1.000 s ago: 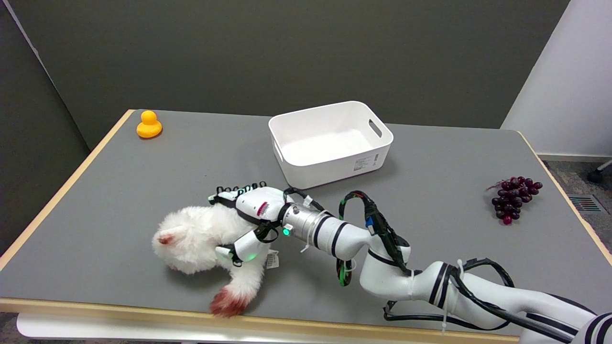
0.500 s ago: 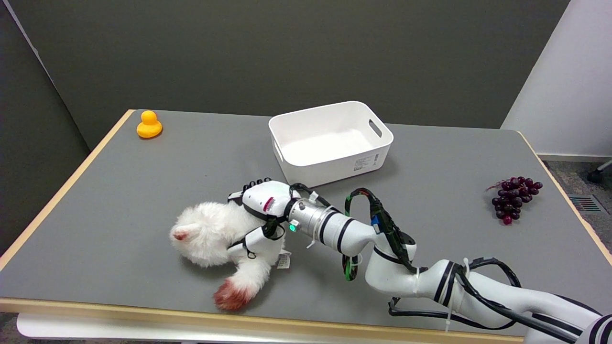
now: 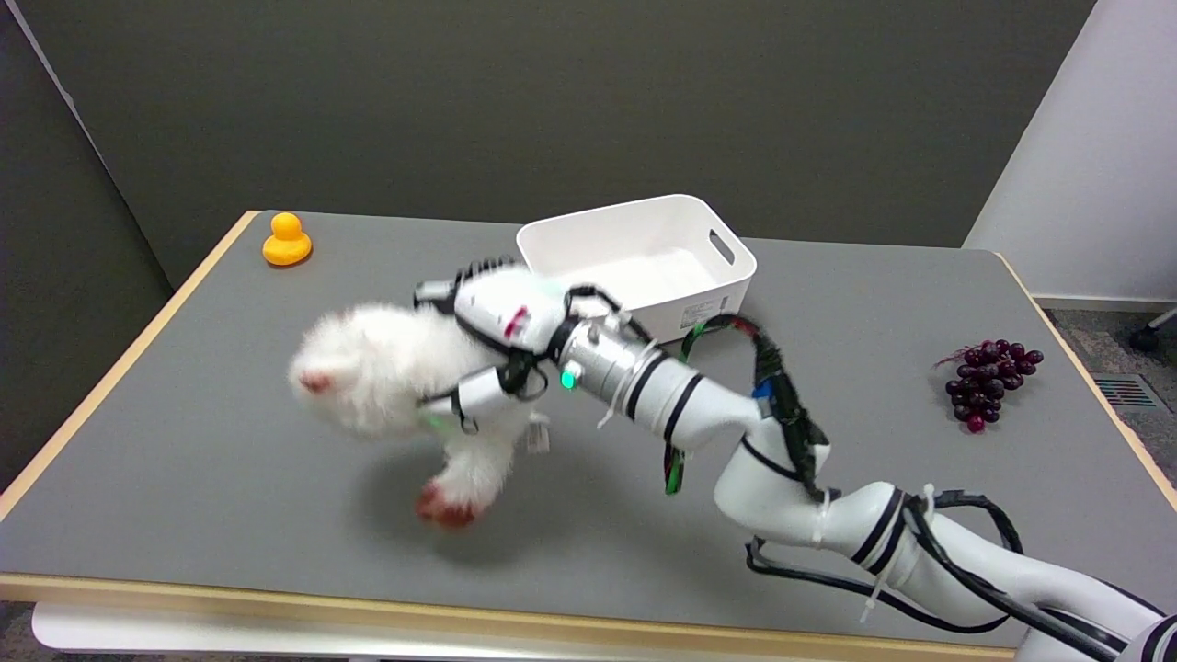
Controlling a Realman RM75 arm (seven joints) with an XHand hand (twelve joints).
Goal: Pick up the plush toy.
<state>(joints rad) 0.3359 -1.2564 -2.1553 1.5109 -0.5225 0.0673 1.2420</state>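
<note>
The fluffy white plush toy with red-tipped ears and paw hangs in the air above the grey table, its shadow on the surface below. My right hand grips it around the body, fingers over the top and thumb under the near side. A red-tipped limb dangles down from the toy. The hand and toy are slightly blurred.
A white bin stands just behind the hand. A yellow rubber duck sits at the far left corner. A bunch of dark purple grapes lies at the right. The table's wooden front edge runs along the bottom.
My right hand closed around the plush toy on the table, dragged it slightly right, then raised it off the surface; it now hangs higher.
</note>
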